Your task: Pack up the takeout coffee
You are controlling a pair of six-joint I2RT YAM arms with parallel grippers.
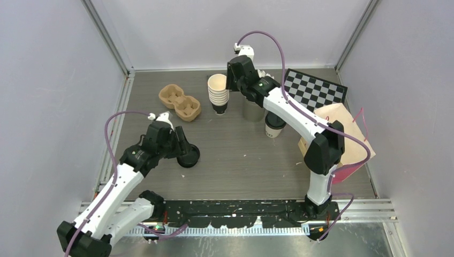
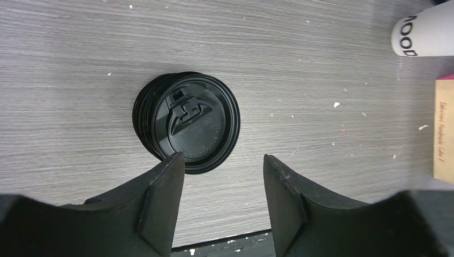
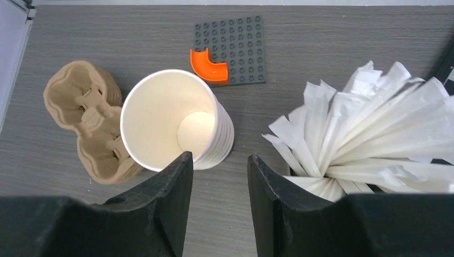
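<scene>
A stack of loose black lids [image 2: 187, 120] [image 1: 188, 156] lies on the table. My left gripper [image 2: 222, 160] [image 1: 182, 143] hovers open just beside it, with nothing between its fingers. My right gripper [image 3: 217, 160] [image 1: 234, 80] is open and empty above the gap between the stack of lidless cream cups [image 3: 171, 120] [image 1: 218, 91] and a holder of wrapped straws [image 3: 369, 123]. A single white printed cup [image 1: 274, 127] [image 2: 423, 35] stands under the right arm. I cannot tell whether it carries a lid, so no takeout coffee shows for certain.
A brown pulp cup carrier [image 1: 180, 101] [image 3: 88, 123] sits left of the cup stack. A brown paper bag [image 1: 342, 128] [image 2: 443, 128] stands at the right, with a checkerboard [image 1: 313, 88] behind it. A grey stud plate with an orange piece [image 3: 230, 48] lies at the back.
</scene>
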